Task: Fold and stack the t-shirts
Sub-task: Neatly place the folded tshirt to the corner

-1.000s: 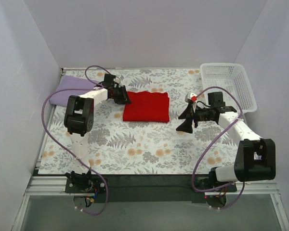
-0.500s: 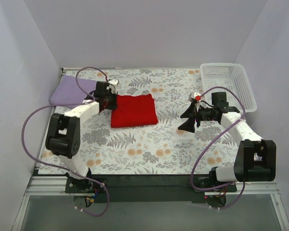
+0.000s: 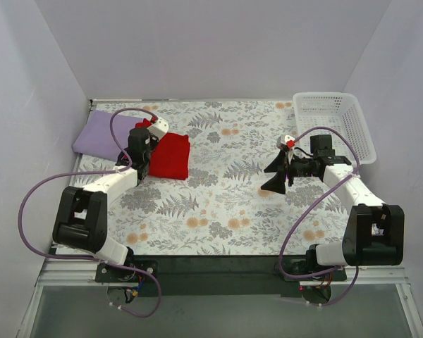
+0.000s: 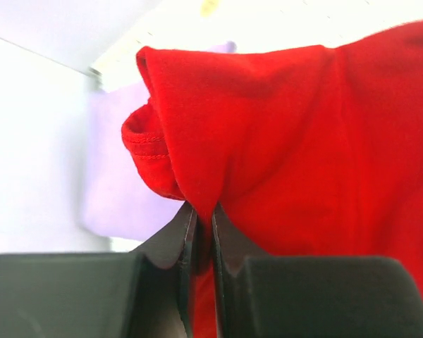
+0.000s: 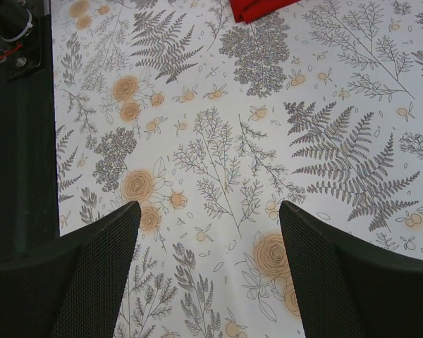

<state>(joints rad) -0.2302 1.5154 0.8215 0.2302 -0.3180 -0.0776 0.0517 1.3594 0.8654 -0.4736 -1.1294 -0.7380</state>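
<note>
A folded bright red t-shirt (image 3: 171, 156) lies at the left of the floral cloth, close to the folded lavender t-shirt (image 3: 106, 134) in the far left corner. My left gripper (image 3: 142, 160) is shut on the red shirt's left edge; in the left wrist view red cloth (image 4: 282, 155) bunches above the closed fingers (image 4: 180, 236), with the lavender shirt (image 4: 116, 190) behind it. My right gripper (image 3: 275, 172) hangs open over bare cloth at centre right, nothing between its fingers (image 5: 102, 260). A corner of the red shirt (image 5: 257, 8) shows at the top of the right wrist view.
A white lattice basket (image 3: 335, 125) stands at the far right corner. The grey floral cloth (image 3: 218, 211) covers the table. Side walls close in the left and right. A purple cable (image 3: 35, 204) loops beside the left arm.
My left gripper has closed on the red shirt and dragged it left toward the lavender shirt. The right arm has hardly moved.
</note>
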